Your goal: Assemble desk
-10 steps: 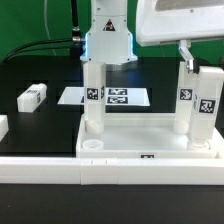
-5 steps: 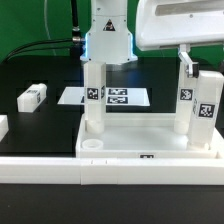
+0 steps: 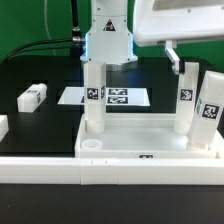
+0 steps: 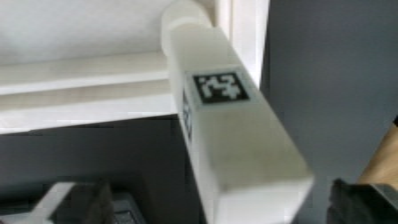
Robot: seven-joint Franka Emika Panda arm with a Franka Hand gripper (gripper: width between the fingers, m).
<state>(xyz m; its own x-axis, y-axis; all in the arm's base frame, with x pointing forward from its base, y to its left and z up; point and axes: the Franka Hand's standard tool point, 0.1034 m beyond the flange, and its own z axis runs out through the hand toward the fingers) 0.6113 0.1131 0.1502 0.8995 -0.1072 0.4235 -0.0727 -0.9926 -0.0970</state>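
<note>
Exterior view's left: spare leg point(image 3: 32, 96) flat on the black table point(image 3: 40, 125), well apart from the tray. Centre back: marker board point(image 3: 120, 97). Just in front, desk top point(image 3: 130, 135), near rim against the border wall point(image 3: 60, 172); upright leg point(image 3: 93, 100) at its back-left corner, front-left socket point(image 3: 92, 146) empty. Exterior view's right: second upright leg point(image 3: 187, 100), then tilted leg point(image 3: 209, 108) at the front-right corner, top leaning outward, apparently not seated. Above these two, gripper point(image 3: 172, 54), jaws apart. In wrist view, tilted leg between the spread fingers point(image 4: 365, 195), no contact visible. Probably light, rigid, smooth plastic: slippery, easily tipped. Best pinched across flat faces on the upper shaft, clear of the tag point(image 4: 217, 87), then straightened.
</note>
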